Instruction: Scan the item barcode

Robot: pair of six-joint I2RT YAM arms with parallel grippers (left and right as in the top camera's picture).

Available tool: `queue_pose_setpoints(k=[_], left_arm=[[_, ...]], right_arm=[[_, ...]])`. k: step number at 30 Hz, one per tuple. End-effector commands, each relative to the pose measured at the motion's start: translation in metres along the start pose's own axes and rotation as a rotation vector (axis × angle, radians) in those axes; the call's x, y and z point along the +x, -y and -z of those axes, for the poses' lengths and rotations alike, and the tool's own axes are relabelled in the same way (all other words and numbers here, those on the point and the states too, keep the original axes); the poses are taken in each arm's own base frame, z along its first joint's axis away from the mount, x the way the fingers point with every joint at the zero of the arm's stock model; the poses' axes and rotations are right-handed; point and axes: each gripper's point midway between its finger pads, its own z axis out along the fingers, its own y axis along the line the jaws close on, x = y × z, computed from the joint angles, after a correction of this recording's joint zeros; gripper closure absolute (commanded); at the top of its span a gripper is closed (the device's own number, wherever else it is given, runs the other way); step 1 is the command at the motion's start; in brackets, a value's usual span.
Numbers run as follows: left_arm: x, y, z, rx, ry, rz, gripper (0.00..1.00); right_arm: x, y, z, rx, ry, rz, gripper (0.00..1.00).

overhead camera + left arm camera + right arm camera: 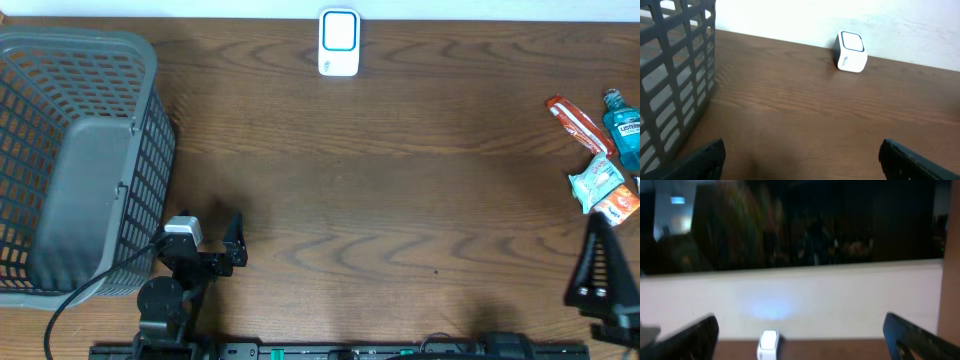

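Note:
The white scanner (339, 42) with a blue-rimmed window stands at the table's far edge; it also shows in the left wrist view (852, 51) and, blurred, in the right wrist view (768, 344). The items lie at the right edge: a red tube (575, 122), a blue bottle (624, 125), a pale packet (598, 180) and an orange packet (620, 205). My left gripper (205, 240) (800, 160) stands open and empty near the front, beside the basket. My right gripper (612, 270) (800, 335) is open and empty high above the table.
A grey mesh basket (150, 150) (675, 75) fills the left side, close to my left gripper. A black cable (70, 300) runs from the left arm. A white wall (790, 20) rises behind the table's far edge.

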Motion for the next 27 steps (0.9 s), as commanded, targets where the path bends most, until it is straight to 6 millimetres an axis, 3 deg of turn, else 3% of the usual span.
queue_pose_setpoints(k=[1, 14, 27], left_arm=[[0.013, -0.002, -0.003, 0.004, -0.031, -0.01, 0.02], [0.013, -0.002, -0.003, 0.004, -0.031, -0.01, 0.02], [0.013, -0.002, -0.003, 0.004, -0.031, -0.01, 0.02]], right_arm=[[0.033, 0.011, -0.008, 0.027, -0.02, 0.005, 0.01], [0.145, 0.044, -0.033, 0.099, 0.096, 0.01, 0.01], [0.257, 0.083, -0.044, 0.21, 0.019, 0.002, 0.01]])
